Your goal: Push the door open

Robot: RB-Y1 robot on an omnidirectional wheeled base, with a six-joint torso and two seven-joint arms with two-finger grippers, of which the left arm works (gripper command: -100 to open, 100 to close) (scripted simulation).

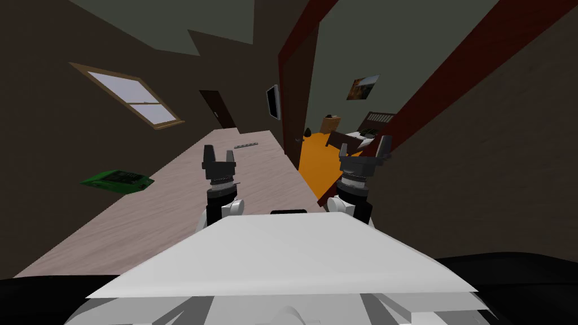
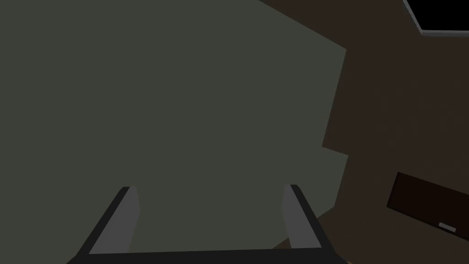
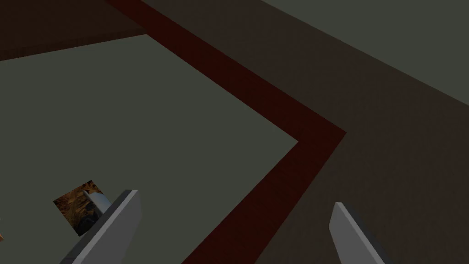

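The dark brown door hangs in a dark red frame ahead and stands swung inward, with a small dark handle near its lower edge. Through the gap an orange floor shows. My right gripper is raised in front of the doorway's right side, open and empty, apart from the door. In the right wrist view its fingers point up at the corner of the red frame. My left gripper is held up left of the door, open with nothing in it; its fingers stand wide apart.
A pale wooden floor runs ahead along the left. A window, a green flat object, a wall screen and a far dark door lie to the left. A bed and a picture show beyond the doorway.
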